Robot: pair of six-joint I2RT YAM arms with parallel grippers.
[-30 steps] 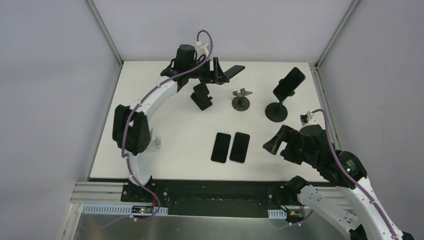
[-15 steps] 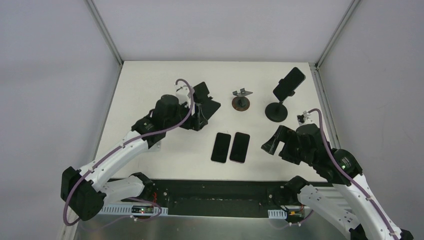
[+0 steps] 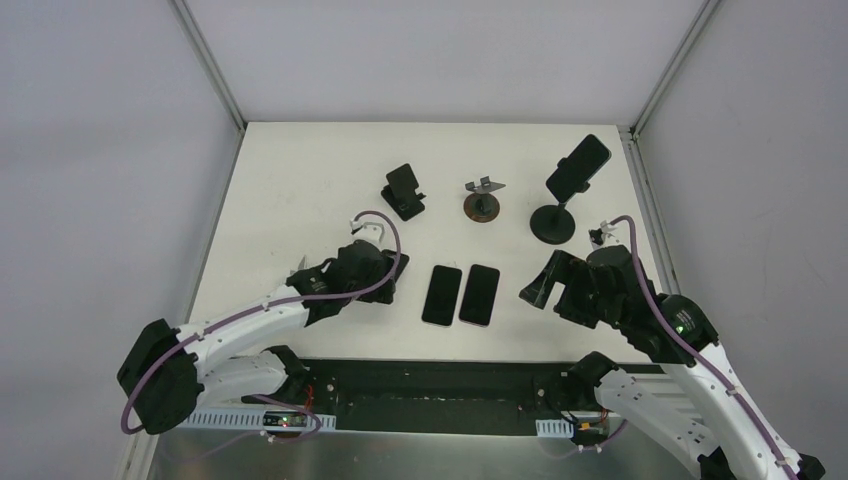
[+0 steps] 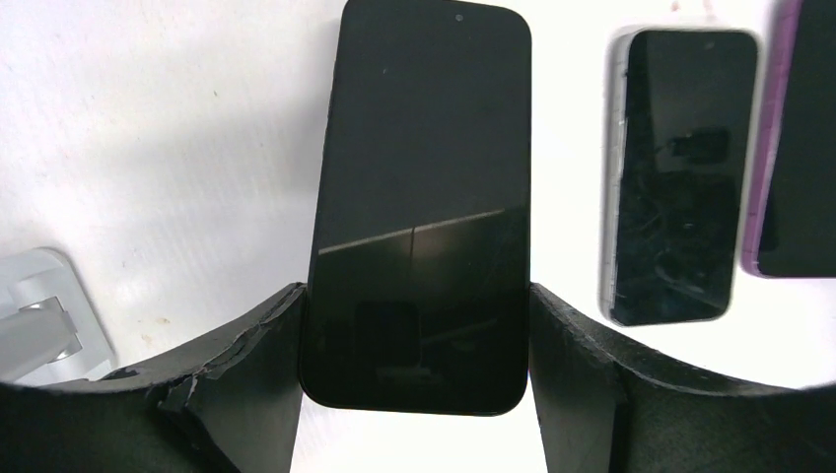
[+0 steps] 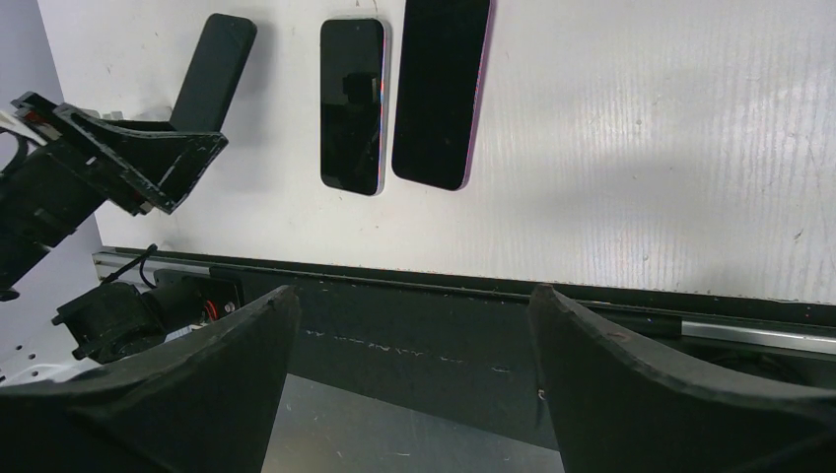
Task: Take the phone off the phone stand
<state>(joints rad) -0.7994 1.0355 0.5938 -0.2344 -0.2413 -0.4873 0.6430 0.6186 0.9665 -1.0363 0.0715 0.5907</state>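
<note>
Phone (image 4: 414,207) sits gripped in left jaws, mostly hidden from overhead.

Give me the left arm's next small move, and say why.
Most likely, ease the left gripper down and open it, laying the held phone on the table beside the silver-edged phone and purple-edged phone. Its fingers clamp the phone's lower end, clear of the black stand, and the right wrist view suggests the phone is tilted above the table.
</note>
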